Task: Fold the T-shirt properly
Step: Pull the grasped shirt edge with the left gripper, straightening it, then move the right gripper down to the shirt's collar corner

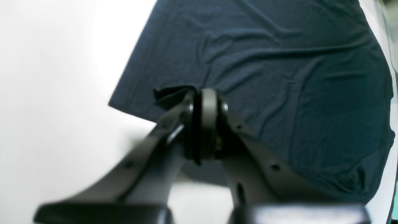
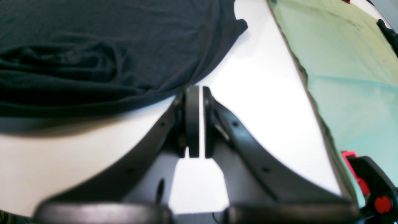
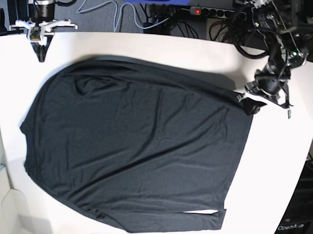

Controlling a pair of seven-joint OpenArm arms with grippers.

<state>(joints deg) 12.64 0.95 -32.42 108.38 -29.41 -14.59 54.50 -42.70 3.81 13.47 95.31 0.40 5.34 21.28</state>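
Left gripper (image 1: 205, 102) pinches a corner of the T-shirt (image 3: 140, 152). Right gripper (image 2: 195, 102) closed, holding nothing, over bare white table (image 3: 278, 167).

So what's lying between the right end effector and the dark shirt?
Nothing: only a short bare strip of white table separates the shut right end effector from the charcoal-black short-sleeved T-shirt's curved edge, seen in the right wrist view.

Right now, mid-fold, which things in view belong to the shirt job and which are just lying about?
Job:
- charcoal-black thin-fabric short-sleeved T-shirt, spread on the white table
- left gripper, shut on a T-shirt corner
- right gripper, shut, holding nothing

Lying about:
- black cables behind the table
- black power strip
- pale green sheet beside the table
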